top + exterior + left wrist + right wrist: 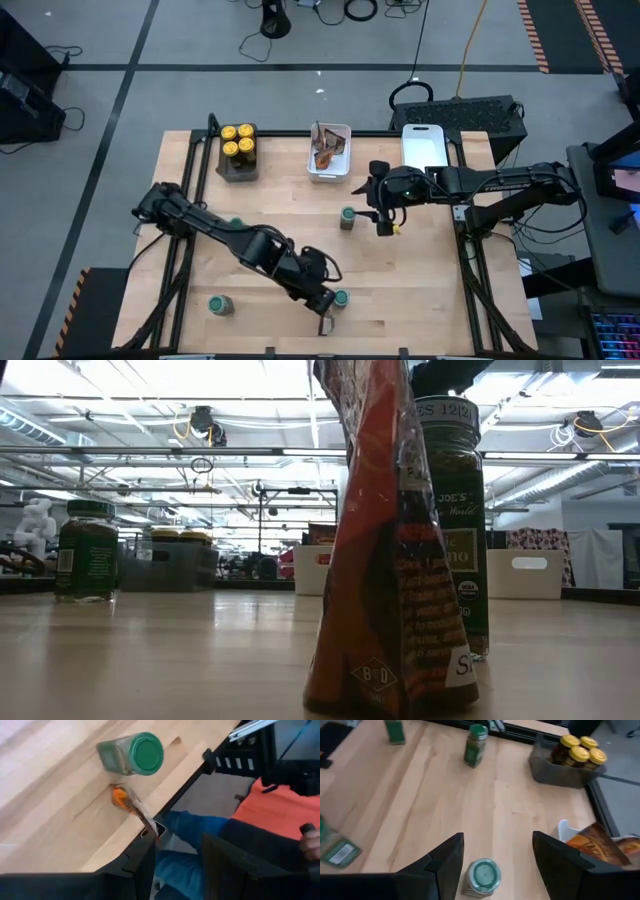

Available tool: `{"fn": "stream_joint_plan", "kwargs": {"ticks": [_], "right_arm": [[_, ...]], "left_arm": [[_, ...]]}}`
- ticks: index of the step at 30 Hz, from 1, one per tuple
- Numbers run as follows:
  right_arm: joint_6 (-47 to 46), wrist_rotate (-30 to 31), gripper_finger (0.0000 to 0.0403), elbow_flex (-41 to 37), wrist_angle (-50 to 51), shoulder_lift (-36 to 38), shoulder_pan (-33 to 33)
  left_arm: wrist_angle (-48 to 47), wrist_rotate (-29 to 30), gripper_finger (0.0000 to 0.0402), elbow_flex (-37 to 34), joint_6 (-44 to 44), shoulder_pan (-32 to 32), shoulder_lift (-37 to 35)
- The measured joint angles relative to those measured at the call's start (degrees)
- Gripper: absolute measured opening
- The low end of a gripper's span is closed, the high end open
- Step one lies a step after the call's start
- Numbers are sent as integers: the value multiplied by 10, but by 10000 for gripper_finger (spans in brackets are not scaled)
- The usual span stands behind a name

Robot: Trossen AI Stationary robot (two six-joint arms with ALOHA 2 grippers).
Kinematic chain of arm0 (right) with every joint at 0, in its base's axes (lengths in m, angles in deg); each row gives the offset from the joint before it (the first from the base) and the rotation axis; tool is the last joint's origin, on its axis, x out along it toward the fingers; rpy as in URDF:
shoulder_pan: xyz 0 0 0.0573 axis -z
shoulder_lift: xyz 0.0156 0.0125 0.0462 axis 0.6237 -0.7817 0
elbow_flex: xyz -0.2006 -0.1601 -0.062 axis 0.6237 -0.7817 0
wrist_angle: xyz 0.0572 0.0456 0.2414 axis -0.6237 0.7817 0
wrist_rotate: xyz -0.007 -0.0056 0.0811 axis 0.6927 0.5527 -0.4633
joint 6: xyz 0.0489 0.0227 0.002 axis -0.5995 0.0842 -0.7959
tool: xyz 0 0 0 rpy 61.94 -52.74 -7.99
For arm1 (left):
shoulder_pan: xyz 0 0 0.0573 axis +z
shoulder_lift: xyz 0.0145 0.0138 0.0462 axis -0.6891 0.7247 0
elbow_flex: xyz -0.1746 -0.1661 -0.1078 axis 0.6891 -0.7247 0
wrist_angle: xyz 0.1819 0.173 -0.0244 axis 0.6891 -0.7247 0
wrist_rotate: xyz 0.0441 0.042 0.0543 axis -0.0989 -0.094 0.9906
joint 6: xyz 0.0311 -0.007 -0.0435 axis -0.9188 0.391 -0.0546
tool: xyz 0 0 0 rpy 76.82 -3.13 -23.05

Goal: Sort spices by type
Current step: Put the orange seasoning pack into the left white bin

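Observation:
A brown-orange packet (131, 804) stands on end at the table's near edge (325, 322), right in front of a green-lidded jar (135, 752) in the low view (395, 560). My left gripper (179, 840) hangs open just above them (325, 308), slanting down. One finger's tip is beside the packet's upper end. My right gripper (497, 837) is open and hovers above another green-lidded jar (482, 877) at mid-table (347, 217). A third green-lidded jar (220, 304) stands near the front left. My left gripper's one fingertip (150, 840) is right by the packet's upper end (148, 824), and I cannot tell whether they touch. The packet stands on its lower end on the table, not between the fingers.
A dark tray (238, 170) with several yellow-lidded jars, a white tray (330, 172) with packets and a white tray (424, 145) line the far edge. Another green-lidded jar (237, 222) shows beside the left arm. A person's blue-clad legs (190, 827) are beyond the near edge.

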Motion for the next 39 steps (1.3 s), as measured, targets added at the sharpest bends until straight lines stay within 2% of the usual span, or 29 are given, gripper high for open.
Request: {"fn": "stream_joint_plan", "kwargs": {"ticks": [6,10,16,34,37,39], "right_arm": [[6,-19,219,0,37,0,0],[9,-19,219,0,76,0,0],[14,-27,219,0,110,0,0],[18,-28,219,0,144,0,0],[24,-28,219,0,144,0,0],[31,-28,219,0,144,0,0]], "left_arm": [[-7,1,162,0,26,-11,33],[-50,-1,162,0,26,-12,48],[13,-3,162,0,41,-21,65],[48,-9,162,0,56,-28,122],[47,-14,150,0,48,-28,122],[46,-15,124,0,40,-27,122]]}}
